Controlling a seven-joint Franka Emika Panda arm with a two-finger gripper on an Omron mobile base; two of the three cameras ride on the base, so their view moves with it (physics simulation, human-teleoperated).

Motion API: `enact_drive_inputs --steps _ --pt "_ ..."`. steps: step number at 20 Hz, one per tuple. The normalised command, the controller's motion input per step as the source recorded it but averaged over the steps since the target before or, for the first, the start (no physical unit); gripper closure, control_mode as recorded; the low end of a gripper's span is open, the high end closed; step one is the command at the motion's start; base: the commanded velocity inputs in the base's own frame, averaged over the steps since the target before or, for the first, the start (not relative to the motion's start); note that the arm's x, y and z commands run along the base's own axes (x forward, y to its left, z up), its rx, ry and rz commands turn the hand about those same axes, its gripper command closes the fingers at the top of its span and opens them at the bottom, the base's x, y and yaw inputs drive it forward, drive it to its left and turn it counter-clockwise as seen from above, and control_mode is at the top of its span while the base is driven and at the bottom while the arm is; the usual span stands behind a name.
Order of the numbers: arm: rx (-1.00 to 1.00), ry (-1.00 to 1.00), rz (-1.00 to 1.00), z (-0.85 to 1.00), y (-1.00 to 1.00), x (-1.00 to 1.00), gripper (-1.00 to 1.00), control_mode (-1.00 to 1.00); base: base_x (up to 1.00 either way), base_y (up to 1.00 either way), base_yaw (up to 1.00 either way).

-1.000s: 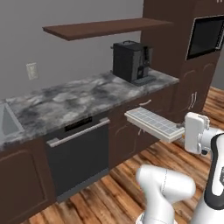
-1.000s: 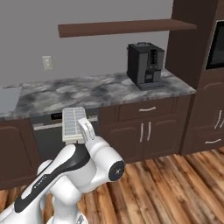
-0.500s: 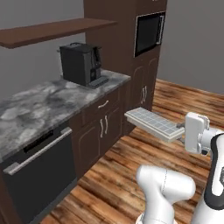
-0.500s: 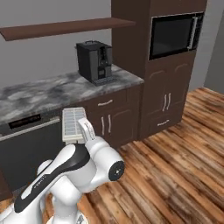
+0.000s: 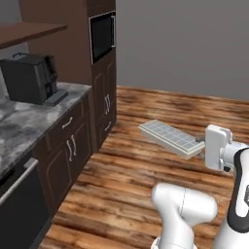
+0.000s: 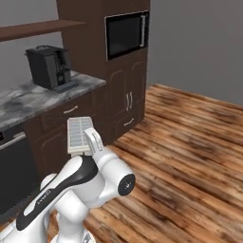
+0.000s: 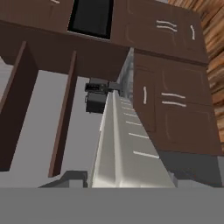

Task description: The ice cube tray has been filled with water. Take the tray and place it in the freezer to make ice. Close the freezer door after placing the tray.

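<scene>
The ice cube tray (image 5: 169, 137) is a flat white tray with a grid of pale cells holding the water. It hangs level in the air over the wooden floor, sticking out to the left of my hand. My gripper (image 5: 199, 141) is shut on its near short end. In the right base view the tray (image 6: 79, 134) reaches away from the gripper (image 6: 90, 143) toward the dark cabinets. The hand view looks along the tray (image 7: 127, 148) edge-on, between the fingertips. The freezer and the freezer door are out of view.
A marble counter (image 5: 19, 126) with a black coffee machine (image 5: 31, 78) runs along the left. Beside it stands a tall dark cabinet with a built-in black microwave (image 5: 102, 36). A dark dishwasher front (image 5: 19, 209) is at lower left. Open wooden floor (image 5: 194, 107) lies ahead and right.
The whole scene has slid left as the base turns right: counter and coffee machine moved to the left edge, open floor came in. The tray stays in the gripper, unchanged.
</scene>
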Motion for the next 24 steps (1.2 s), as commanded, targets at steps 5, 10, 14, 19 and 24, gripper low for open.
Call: enact_drive_inputs --steps 5,10,14,19,24 --pt "0.0 0.0 0.0 0.0 0.0 0.0 1.0 1.0 -0.67 0.0 -0.57" --pt "0.0 0.0 0.0 0.0 0.0 0.0 1.0 1.0 -0.98 0.0 -0.47" --pt "0.0 0.0 0.0 0.0 0.0 0.0 1.0 1.0 -0.72 0.0 -0.46" --pt "0.0 0.0 0.0 0.0 0.0 0.0 1.0 1.0 -0.41 0.0 -0.47" --pt "0.0 0.0 0.0 0.0 0.0 0.0 1.0 1.0 -0.21 0.0 -0.5"
